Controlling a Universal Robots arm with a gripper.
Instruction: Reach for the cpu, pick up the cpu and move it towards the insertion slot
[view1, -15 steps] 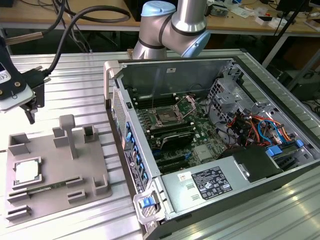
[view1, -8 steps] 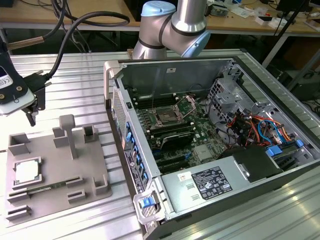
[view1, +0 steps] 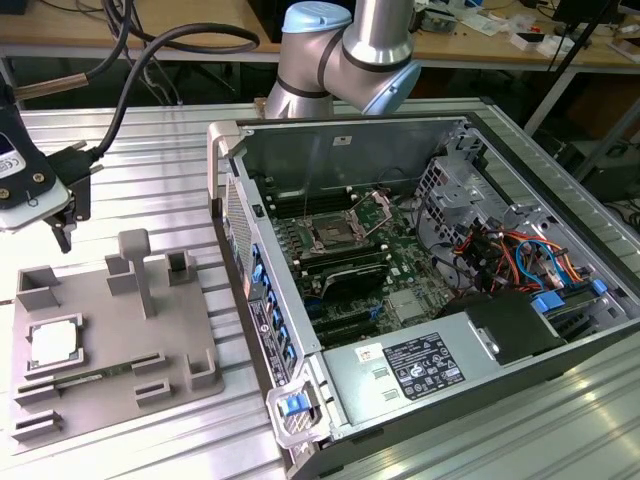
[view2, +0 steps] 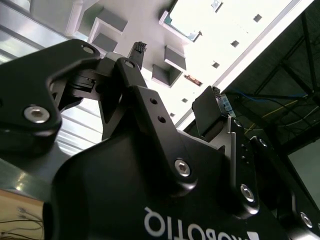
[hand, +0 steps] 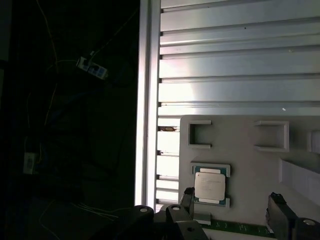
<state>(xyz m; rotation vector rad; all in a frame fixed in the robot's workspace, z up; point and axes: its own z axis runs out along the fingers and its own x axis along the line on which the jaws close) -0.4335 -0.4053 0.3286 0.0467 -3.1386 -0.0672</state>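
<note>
1. The gripper (view1: 64, 232) hung at the far left edge of the exterior view, about mid-height in the frame, above the rear part of the grey tray (view1: 182, 322) and clear of it.
2. Its fingers (hand: 280, 216) stood wide apart and held nothing. In the first wrist view, the cpu and part of the green memory stick showed between the two dark tips.
3. The cpu (view1: 55, 343) lay flat in its recess on the tray, in the lower left of the exterior view, silvery top facing up. It was untouched, near the gripper but apart from it.
4. A thin green memory stick (view1: 85, 377) lay just beside the cpu on the same tray, a little lower in the frame.
5. The insertion slot (view1: 330, 236) sat near the middle of the frame on the board inside the open computer case (view1: 400, 130), well apart from both cpu and gripper.
6. The arm (view1: 345, 50) rose at the top centre, behind the case.
7. Tray and case rested on a ribbed metal table (view1: 130, 170).
</note>
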